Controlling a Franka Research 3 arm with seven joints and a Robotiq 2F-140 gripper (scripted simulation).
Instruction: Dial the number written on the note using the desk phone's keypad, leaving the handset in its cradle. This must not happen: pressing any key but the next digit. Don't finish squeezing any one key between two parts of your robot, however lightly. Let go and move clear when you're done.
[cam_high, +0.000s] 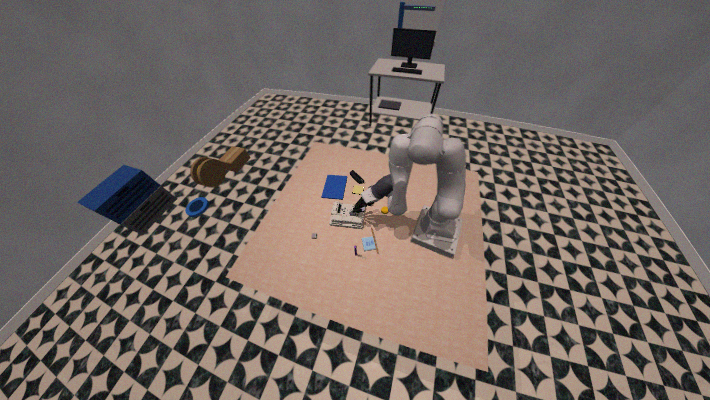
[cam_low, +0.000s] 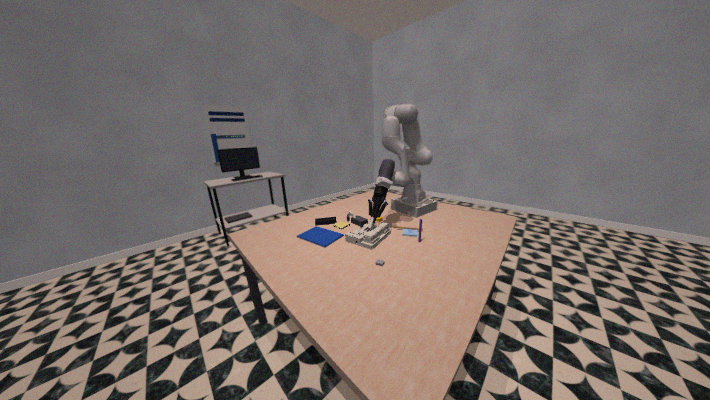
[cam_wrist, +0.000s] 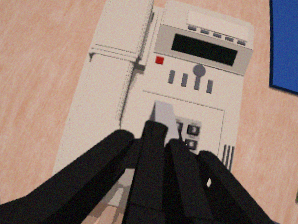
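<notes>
The cream desk phone sits on the table; it also shows in the exterior view and fills the wrist view. Its handset lies in the cradle on the left side, beside a dark display. My gripper is shut with nothing between the fingers, and its joined fingertips point down onto the top left of the keypad. Most keys are hidden under the fingers. I cannot tell whether the tips touch a key. A yellow note lies behind the phone.
A blue pad lies beside the phone, with a black block further back. A small blue note, a pencil, a purple pen, an orange ball and a small grey cube lie nearby.
</notes>
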